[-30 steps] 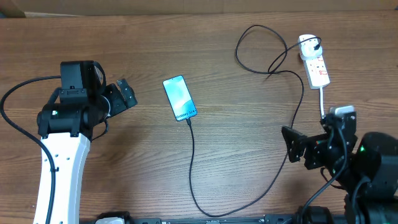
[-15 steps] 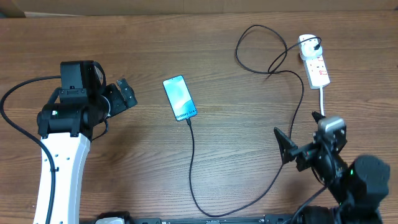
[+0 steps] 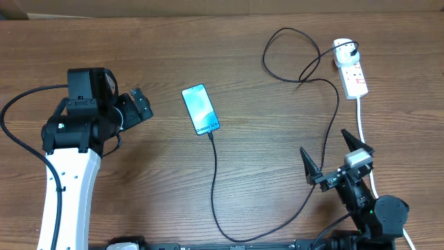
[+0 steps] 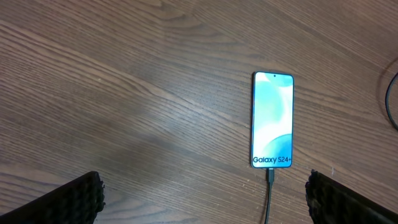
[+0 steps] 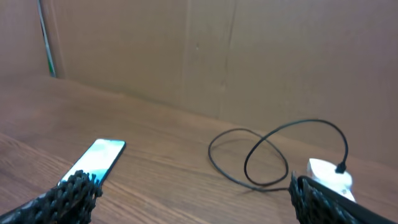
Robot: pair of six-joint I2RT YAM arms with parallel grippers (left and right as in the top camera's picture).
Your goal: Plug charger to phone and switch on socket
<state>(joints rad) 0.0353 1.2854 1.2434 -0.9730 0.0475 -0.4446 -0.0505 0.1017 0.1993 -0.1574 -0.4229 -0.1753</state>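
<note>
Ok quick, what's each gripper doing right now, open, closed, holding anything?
Left gripper: jaws open, holding nothing.
Right gripper: jaws open, holding nothing.

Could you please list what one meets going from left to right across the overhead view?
Left gripper → phone → right gripper → socket.

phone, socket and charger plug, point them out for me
phone [image 3: 200, 109], overhead view, middle of its lit screen
socket [image 3: 354, 78], overhead view, centre of the white strip
charger plug [image 3: 343, 51], overhead view, the plug's top
</note>
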